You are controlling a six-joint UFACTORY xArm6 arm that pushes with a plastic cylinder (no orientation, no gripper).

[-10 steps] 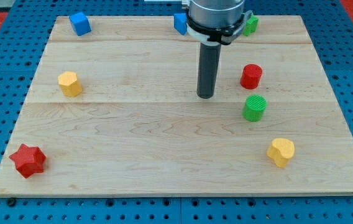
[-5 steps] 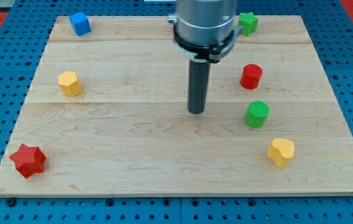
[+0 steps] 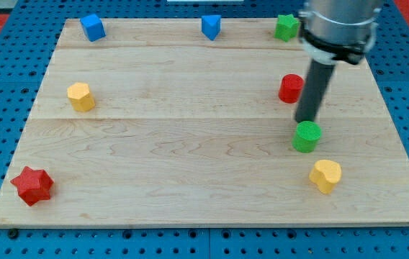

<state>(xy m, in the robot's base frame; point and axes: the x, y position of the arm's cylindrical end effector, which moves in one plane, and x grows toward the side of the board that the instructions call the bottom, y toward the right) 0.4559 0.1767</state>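
Observation:
My tip (image 3: 305, 120) rests at the top edge of the green cylinder (image 3: 307, 137), touching it or nearly so, on the board's right side. The rod rises from there and covers part of the red cylinder (image 3: 289, 88), which stands just up and to the left. Below the green cylinder, toward the view's bottom right, lies a yellow heart-shaped block (image 3: 325, 175).
A green star-like block (image 3: 286, 27), a blue block (image 3: 210, 26) and a blue cube (image 3: 92, 27) line the top edge of the wooden board (image 3: 190, 144). A yellow hexagonal block (image 3: 80, 96) sits at the left, a red star (image 3: 32, 185) at the bottom left.
The rod swung from the board's middle to the right and now meets the green cylinder, which has slid slightly down and right. The blue block at the top is uncovered.

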